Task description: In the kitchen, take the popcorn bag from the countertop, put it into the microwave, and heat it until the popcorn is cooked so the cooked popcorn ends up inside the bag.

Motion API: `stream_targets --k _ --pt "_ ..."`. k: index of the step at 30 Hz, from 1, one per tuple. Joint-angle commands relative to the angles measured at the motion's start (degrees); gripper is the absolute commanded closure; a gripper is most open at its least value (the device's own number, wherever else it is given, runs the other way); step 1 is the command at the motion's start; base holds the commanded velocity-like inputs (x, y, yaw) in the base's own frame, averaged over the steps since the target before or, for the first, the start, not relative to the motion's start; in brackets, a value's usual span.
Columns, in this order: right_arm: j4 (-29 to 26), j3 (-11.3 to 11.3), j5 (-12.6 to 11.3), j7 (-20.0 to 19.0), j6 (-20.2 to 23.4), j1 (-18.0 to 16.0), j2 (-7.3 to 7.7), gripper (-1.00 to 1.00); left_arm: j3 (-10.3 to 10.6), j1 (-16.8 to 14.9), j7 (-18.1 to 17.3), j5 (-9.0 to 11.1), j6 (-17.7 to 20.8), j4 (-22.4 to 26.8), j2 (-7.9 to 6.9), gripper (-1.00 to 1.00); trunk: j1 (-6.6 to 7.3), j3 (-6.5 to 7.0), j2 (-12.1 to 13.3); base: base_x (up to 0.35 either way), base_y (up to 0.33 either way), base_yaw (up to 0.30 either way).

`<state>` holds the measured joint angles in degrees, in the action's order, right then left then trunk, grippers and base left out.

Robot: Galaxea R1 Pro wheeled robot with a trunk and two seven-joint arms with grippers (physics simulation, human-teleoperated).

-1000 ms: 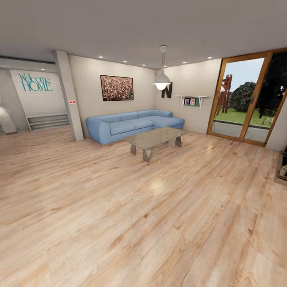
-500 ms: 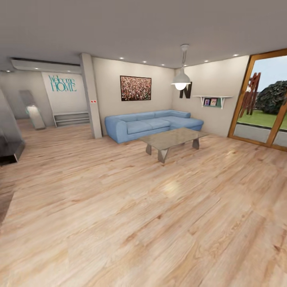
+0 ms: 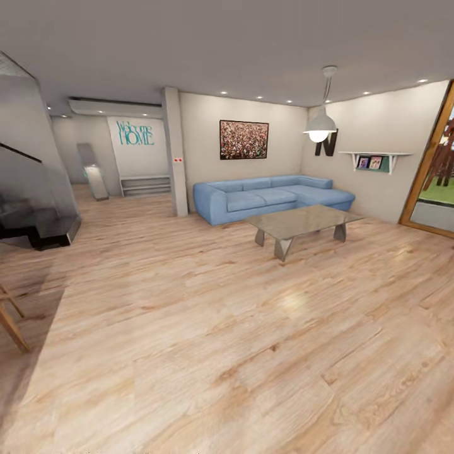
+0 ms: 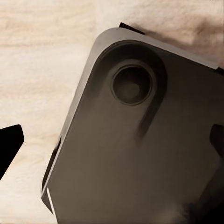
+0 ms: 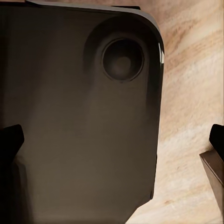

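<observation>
The popcorn bag, the countertop and the microwave are out of view; the head view looks across a living room with a pale wooden floor (image 3: 208, 340). In the left wrist view my left gripper (image 4: 112, 144) is open, its black fingertips (image 4: 9, 145) wide apart over my own dark base (image 4: 140, 154). My right gripper (image 5: 112, 140) hangs the same way in the right wrist view, open and holding nothing, above the dark base (image 5: 79, 121) and the floor.
A blue corner sofa (image 3: 271, 198) and a grey coffee table (image 3: 302, 222) stand at the back right. A grey pillar (image 3: 175, 151) rises left of the sofa. Dark stairs with a glass balustrade (image 3: 31, 189) are at the left.
The camera has turned left, so the sofa, table and lamp slid right in the picture. The stairs and glass balustrade have come into view at the left; the glass door has nearly left at the right.
</observation>
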<state>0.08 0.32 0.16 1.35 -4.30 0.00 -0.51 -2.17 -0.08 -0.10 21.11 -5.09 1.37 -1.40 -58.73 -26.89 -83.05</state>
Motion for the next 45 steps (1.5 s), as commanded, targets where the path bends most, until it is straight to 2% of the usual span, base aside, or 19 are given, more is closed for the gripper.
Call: stream_targets --k 1,16,25,45 --pt "0.0 0.0 0.0 0.1 -0.2 0.0 -0.01 -1.0 -0.1 0.0 0.0 0.1 -0.1 0.0 -0.01 -1.0 0.0 -0.04 0.0 0.0 0.0 0.283" --pt "0.0 0.0 0.0 0.1 -0.2 0.0 0.08 -1.0 0.2 0.0 0.1 0.1 -0.7 0.0 0.17 -1.0 0.0 -0.04 0.0 0.0 0.0 0.283" --pt "0.0 0.1 0.0 0.1 -0.1 0.0 0.17 -1.0 0.2 0.0 0.1 0.1 -0.7 0.0 0.17 -1.0 0.0 -0.04 0.0 0.0 0.0 0.093" --pt "0.0 0.1 0.0 0.1 -0.2 0.0 0.07 -1.0 -0.3 0.0 0.1 0.4 -0.9 0.0 0.17 -1.0 0.0 -0.04 0.0 0.0 0.0 0.268"
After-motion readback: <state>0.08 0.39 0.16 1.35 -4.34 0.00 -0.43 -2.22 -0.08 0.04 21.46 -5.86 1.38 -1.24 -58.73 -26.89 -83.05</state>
